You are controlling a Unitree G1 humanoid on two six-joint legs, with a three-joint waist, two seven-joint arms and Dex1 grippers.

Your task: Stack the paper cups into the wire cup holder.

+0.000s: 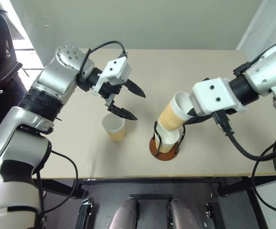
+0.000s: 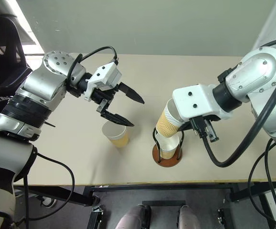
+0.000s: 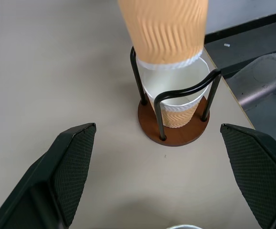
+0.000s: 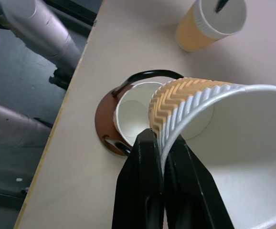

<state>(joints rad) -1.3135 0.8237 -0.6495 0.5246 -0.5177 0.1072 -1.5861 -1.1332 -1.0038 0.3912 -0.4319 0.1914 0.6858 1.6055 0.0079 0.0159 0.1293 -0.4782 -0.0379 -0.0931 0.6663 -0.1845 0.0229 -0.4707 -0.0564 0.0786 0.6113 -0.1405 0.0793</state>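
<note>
Ribbed tan paper cup, white rolled rim, pinched by right gripper above wire cup holder. Left gripper jaws wide; plain cup below them. No legible writing.

Tan-yellow outside with embossed zigzag ribbing, white inside and on the rolled rim: tilted paper cup, cup in the holder, and lone cup. Reddish-brown disc base with black wire loops on the wire cup holder. Pale beige, plain, unpatterned bench. Black fingers with fine cross-hatch pad texture on the left end effector; smooth black on the right end effector.
</note>
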